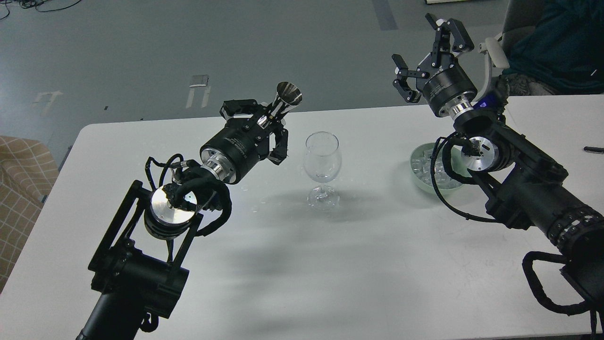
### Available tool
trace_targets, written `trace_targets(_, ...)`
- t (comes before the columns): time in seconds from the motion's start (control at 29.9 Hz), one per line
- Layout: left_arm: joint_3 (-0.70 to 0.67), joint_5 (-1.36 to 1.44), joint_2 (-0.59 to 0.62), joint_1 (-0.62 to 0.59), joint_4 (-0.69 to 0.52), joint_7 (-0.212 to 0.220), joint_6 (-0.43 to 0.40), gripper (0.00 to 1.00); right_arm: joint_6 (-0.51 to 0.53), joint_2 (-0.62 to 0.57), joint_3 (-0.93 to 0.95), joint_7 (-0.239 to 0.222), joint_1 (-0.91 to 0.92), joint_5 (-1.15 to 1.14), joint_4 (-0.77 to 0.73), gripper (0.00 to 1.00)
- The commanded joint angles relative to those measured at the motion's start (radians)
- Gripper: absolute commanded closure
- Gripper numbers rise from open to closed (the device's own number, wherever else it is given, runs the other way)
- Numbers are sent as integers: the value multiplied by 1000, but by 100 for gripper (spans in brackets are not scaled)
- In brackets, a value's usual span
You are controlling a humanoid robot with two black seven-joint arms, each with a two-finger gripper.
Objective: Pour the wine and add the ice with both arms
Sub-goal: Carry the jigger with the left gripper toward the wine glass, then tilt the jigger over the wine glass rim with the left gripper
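Table (330, 264): white. Left gripper (269, 127): jaws clamped on a metal cup (287, 98), long axis tilted, mouth up-right toward the upright glass (322, 163). Right gripper (427, 52): jaws spread, empty, above the bowl (417, 179) holding ice (427, 167).

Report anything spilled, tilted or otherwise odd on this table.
Small clear droplets or bits lie scattered on the table left of the wine glass, under the left claw, which holds a tilted metal jigger. Glass and ice bowl stand upright.

Single head view, looking forward and down over white table (302, 264)
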Motion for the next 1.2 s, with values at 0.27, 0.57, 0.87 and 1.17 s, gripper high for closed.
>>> trace_targets(0.27,61,110,0,0,0,0,-2,100,0,0,0,0,-3,0,1,0)
trace_targets(0.57,93,199,0,0,0,0,-3,100,0,2,0,0,-9,0,3,0)
trace_targets(0.87,113,288,0,-10,2,0,-3,100,0,2,0,0,-9,0,3,0)
trace_targets(1.17,115,383,0,-6,0,0,-2,100,0,2,0,2,-8,0,1,0)
